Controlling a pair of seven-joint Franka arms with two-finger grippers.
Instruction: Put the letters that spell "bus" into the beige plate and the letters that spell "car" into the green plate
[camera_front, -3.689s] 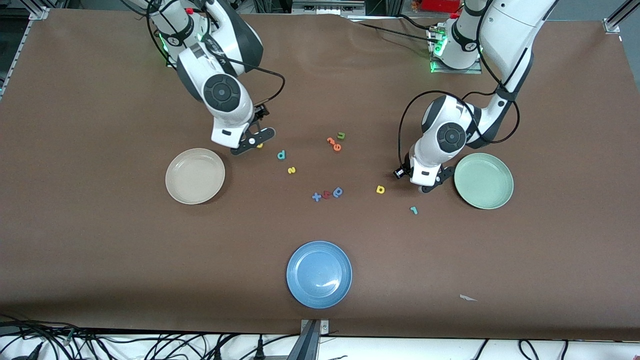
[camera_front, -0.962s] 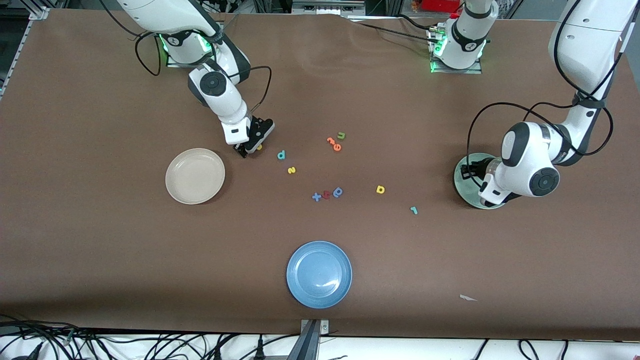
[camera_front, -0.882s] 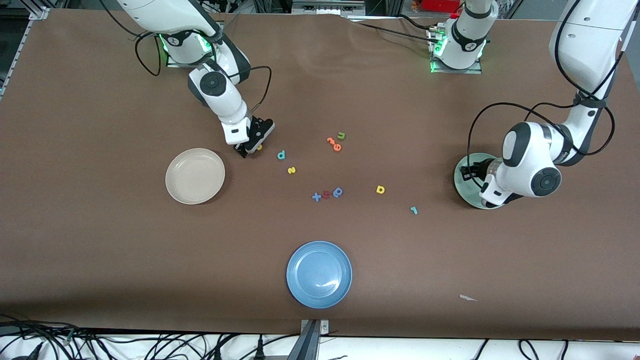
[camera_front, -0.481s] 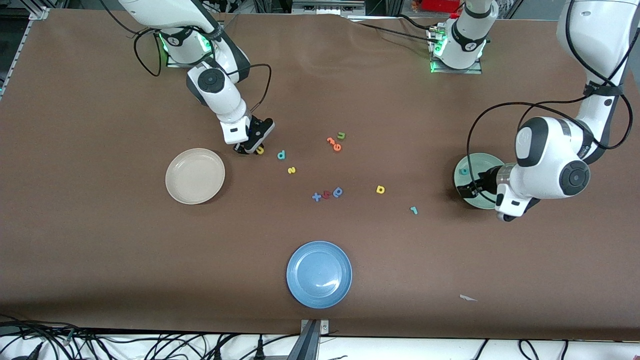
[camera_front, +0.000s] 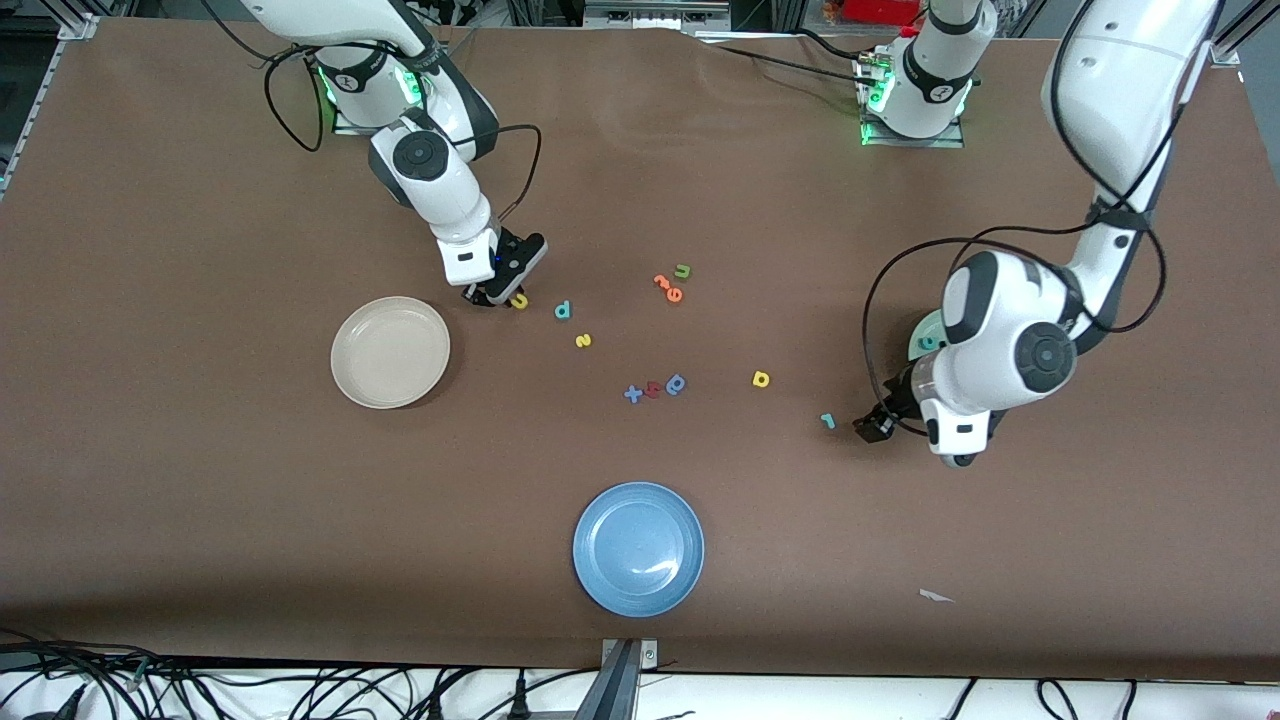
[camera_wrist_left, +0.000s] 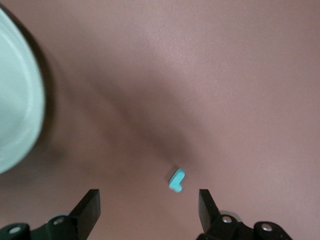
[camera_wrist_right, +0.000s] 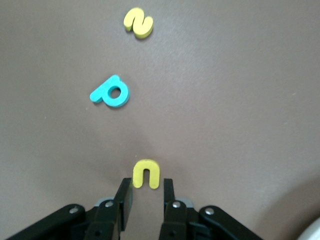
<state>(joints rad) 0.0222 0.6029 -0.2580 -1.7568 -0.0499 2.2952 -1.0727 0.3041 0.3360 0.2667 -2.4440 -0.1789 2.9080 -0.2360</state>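
My right gripper (camera_front: 492, 296) is low on the table, partly open and opening just over the leg ends of the yellow "u" (camera_front: 519, 301) (camera_wrist_right: 146, 174), which lies flat. The teal "b" (camera_front: 563, 310) (camera_wrist_right: 111, 93) and yellow "s" (camera_front: 583, 341) (camera_wrist_right: 138, 22) lie close by. The beige plate (camera_front: 390, 352) holds nothing. My left gripper (camera_front: 948, 457) (camera_wrist_left: 148, 194) hangs open over the table beside the teal "r" (camera_front: 827, 421) (camera_wrist_left: 176, 180). The teal "c" (camera_front: 928, 343) rests in the green plate (camera_front: 914, 346) (camera_wrist_left: 17, 100), which the left arm mostly hides. The yellow "a" (camera_front: 761, 379) lies near the table's middle.
A blue plate (camera_front: 638, 549) sits nearest the front camera. Orange letters (camera_front: 667, 288) and a green "u" (camera_front: 682, 271) lie mid-table. A blue and red cluster (camera_front: 655, 387) lies between the "s" and the "a". A white scrap (camera_front: 936, 596) lies near the front edge.
The left gripper opened over the green plate, left the teal "c" there, and swung out over the table toward the "r". The right gripper stayed at the yellow "u", which now shows more.
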